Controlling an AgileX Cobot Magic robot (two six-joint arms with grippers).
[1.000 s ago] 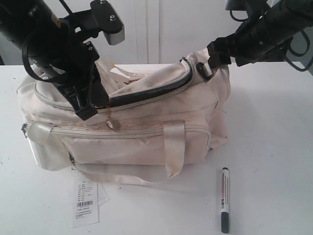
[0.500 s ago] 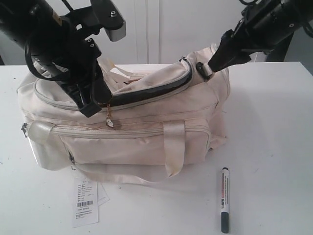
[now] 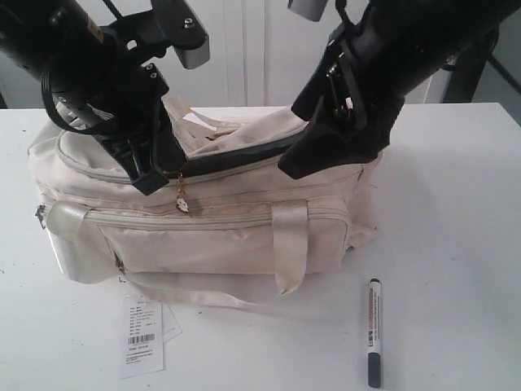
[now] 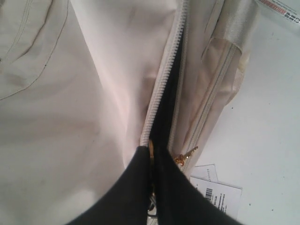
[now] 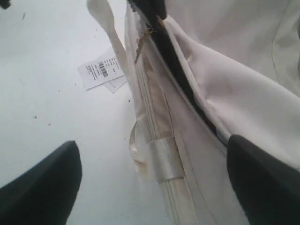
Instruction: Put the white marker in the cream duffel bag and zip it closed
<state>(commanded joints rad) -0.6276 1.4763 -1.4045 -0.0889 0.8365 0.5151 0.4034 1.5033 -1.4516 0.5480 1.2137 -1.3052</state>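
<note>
- A flat white tabletop (image 3: 456, 204) with a matte surface and a few small dark specks (image 5: 35, 116) on it.
- A white paper barcode tag (image 3: 142, 334) lying flat near the table's front edge — a second slip peeks out beside it.
- A white panelled wall (image 3: 244, 49) behind the table.

We look past the right gripper (image 5: 150, 187), its two dark fingers (image 5: 42, 187) spread wide apart. Beyond them is the cream duffel bag (image 5: 243, 93), its zip parted on black lining (image 5: 180, 70). A pale webbing handle (image 5: 161, 159) crosses its side, a gold zipper pull (image 5: 143, 40) dangles, and a white barcode tag (image 5: 101, 70) lies on the white table (image 5: 47, 103).
</note>
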